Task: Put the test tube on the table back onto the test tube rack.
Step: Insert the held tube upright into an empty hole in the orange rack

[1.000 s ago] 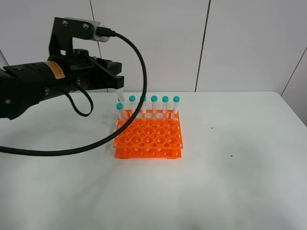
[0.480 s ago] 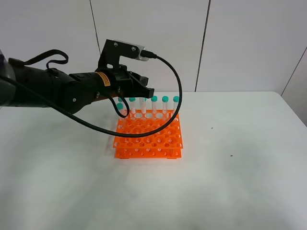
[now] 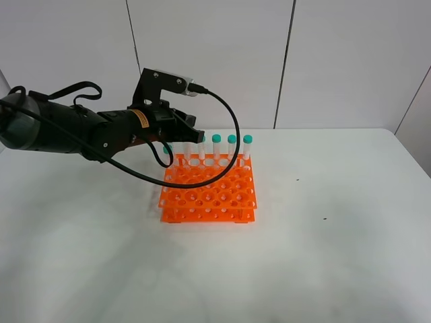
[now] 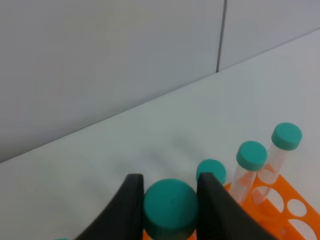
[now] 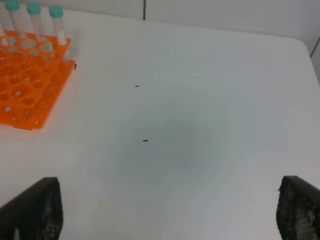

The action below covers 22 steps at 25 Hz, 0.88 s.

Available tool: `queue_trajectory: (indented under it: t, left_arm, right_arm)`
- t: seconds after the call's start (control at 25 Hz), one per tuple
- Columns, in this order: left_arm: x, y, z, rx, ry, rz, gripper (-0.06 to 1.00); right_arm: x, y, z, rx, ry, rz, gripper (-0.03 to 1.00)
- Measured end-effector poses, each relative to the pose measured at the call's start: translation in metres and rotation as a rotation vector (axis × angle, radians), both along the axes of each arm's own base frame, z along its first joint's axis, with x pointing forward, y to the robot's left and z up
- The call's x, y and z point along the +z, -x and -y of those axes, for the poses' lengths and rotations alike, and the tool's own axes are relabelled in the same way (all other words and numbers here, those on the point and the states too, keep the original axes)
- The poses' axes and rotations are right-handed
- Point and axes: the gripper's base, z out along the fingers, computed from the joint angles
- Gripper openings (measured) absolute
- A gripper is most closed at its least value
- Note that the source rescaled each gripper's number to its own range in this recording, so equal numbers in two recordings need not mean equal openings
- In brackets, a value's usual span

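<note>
My left gripper (image 3: 192, 137) is shut on the teal cap of a test tube (image 4: 170, 207), and its black fingers (image 4: 133, 210) press the cap on both sides. It holds the tube upright over the back row of the orange test tube rack (image 3: 209, 195); the tube's lower end is hidden. Other teal-capped tubes (image 3: 231, 149) stand in that back row, and three of them show in the left wrist view (image 4: 251, 155). My right gripper (image 5: 165, 215) is open and empty, high over the white table (image 5: 200, 75), well to the right of the rack (image 5: 25, 85).
The white table (image 3: 323, 256) stretches wide to the right and front of the rack, with a few tiny dark specks (image 5: 145, 140). A grey panelled wall (image 3: 337, 60) stands behind it. The left arm's black cable (image 3: 232, 145) loops over the rack's back.
My left gripper carried the tube from above the rack's back left corner to the right, then came lower over the back row. The right gripper has no earlier frame.
</note>
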Motion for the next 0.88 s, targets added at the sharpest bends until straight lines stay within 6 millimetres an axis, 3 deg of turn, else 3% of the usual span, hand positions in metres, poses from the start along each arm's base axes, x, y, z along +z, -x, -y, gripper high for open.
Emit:
queue_trajectory:
  t: [0.88]
  left_arm:
    - [-0.032, -0.007, 0.004, -0.02, -0.05, -0.02, 0.02]
  right_arm:
    - [0.0, 0.0, 0.0, 0.0, 0.0, 0.0, 0.94]
